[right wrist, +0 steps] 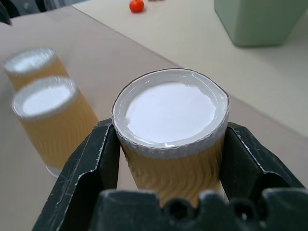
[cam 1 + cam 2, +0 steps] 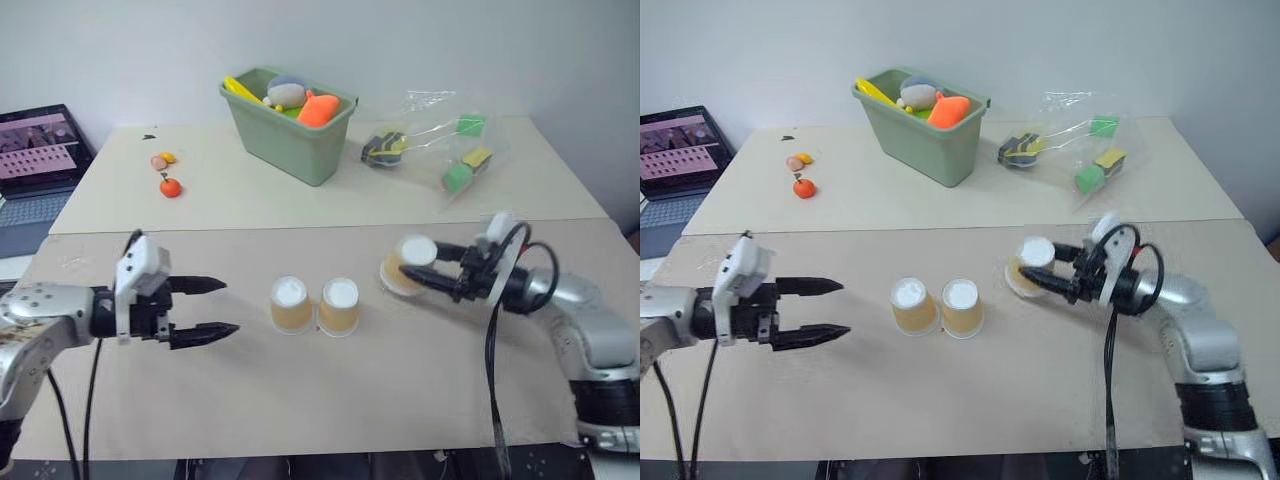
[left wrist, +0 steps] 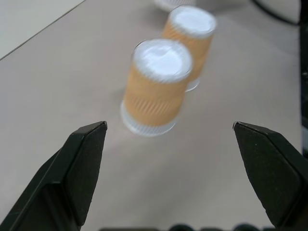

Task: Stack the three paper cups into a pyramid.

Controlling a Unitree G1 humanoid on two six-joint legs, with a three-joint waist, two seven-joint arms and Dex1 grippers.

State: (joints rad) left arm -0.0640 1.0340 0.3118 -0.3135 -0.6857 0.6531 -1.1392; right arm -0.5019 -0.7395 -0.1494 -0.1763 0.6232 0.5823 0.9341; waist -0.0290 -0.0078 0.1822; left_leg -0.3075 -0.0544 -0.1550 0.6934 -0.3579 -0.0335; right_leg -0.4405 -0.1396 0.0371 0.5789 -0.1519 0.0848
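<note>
— How is the scene viewed from the head?
— From above, forward and down across the worktop point(image 2: 400, 390).
— And the wrists?
— Close, along each claw. Two standing cups point(image 3: 156, 86) are shared by all views.

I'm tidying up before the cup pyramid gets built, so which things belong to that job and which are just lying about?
Job: held paper cup in right gripper; two standing paper cups.

Lying about: green bin of toys, plastic bag, small orange fruit, laptop.
</note>
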